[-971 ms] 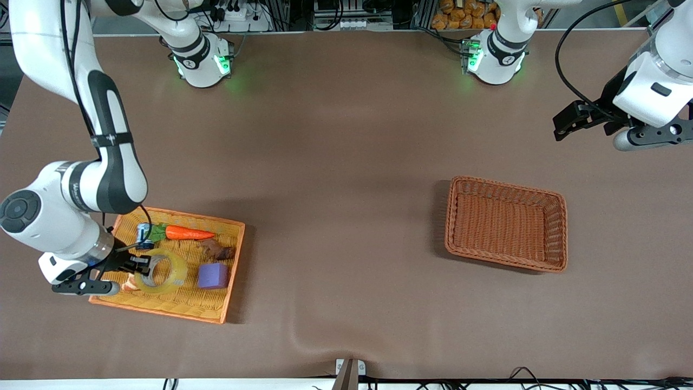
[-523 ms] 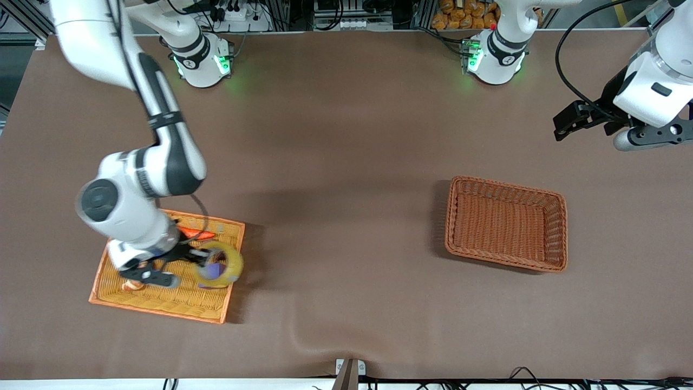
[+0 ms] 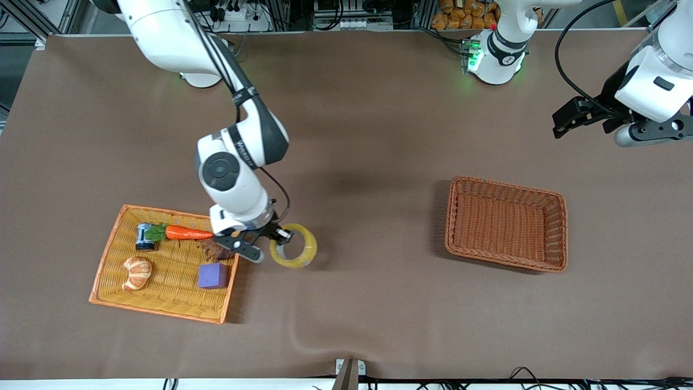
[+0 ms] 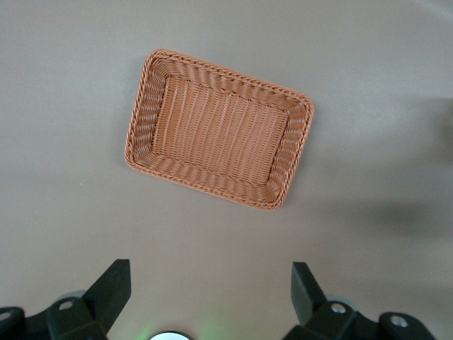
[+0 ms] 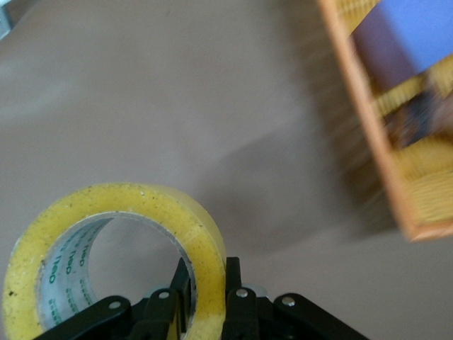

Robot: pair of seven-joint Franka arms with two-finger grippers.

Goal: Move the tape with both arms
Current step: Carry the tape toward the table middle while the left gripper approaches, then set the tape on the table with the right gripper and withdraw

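Right wrist view: right gripper (image 5: 207,294) clamped on the wall of the tape (image 5: 106,248), held above bare table just beside the orange tray (image 3: 108,254). Left gripper (image 4: 209,287) spread wide and holding nothing, waiting high above the brown basket (image 4: 145,113).

High front camera facing both bases; wrist cameras looking down, sharing its brown basket (image 3: 506,223) (image 4: 219,129) and tape (image 3: 293,246) (image 5: 113,255).
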